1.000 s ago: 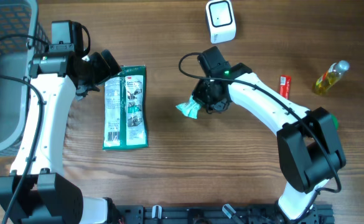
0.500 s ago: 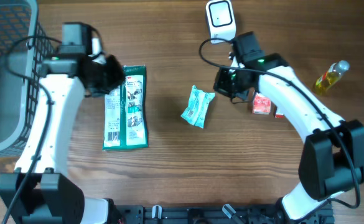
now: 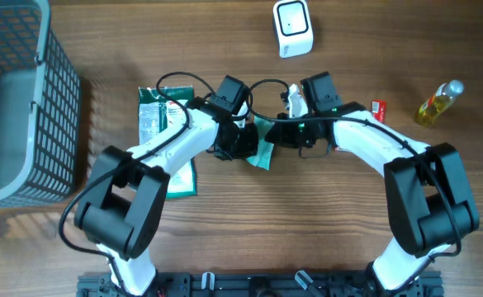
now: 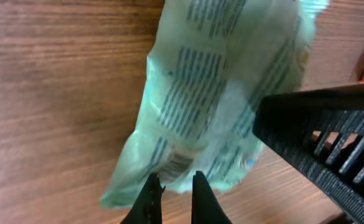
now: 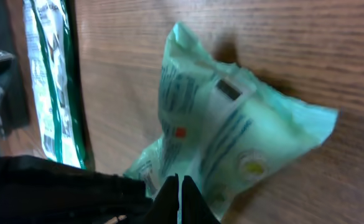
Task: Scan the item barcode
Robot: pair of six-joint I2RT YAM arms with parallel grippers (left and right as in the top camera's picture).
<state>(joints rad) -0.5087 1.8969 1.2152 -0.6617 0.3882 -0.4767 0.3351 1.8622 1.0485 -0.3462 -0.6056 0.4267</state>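
A small teal packet (image 3: pixel 263 153) sits at the table's middle, between my two grippers. My left gripper (image 3: pixel 243 145) comes at it from the left. In the left wrist view its tips (image 4: pixel 174 185) stand close together, pinching the lower edge of the packet (image 4: pixel 219 93), whose printed lines face the camera. My right gripper (image 3: pixel 281 132) meets the packet from the right. Its fingers (image 5: pixel 179 185) are pressed together on the near edge of the packet (image 5: pixel 231 130), which shows a small dark label. The white scanner (image 3: pixel 292 29) stands at the back of the table.
A long green pack (image 3: pixel 153 115) lies left of centre, partly under my left arm, and shows in the right wrist view (image 5: pixel 51 93). A grey wire basket (image 3: pixel 18 99) fills the left edge. A small red box (image 3: pixel 379 109) and a yellow bottle (image 3: pixel 439 101) lie at the right.
The left arm has swung in to the centre and met the right one at the teal packet. The left arm left the green pack and its gripper has shut. The right gripper has turned and shut.
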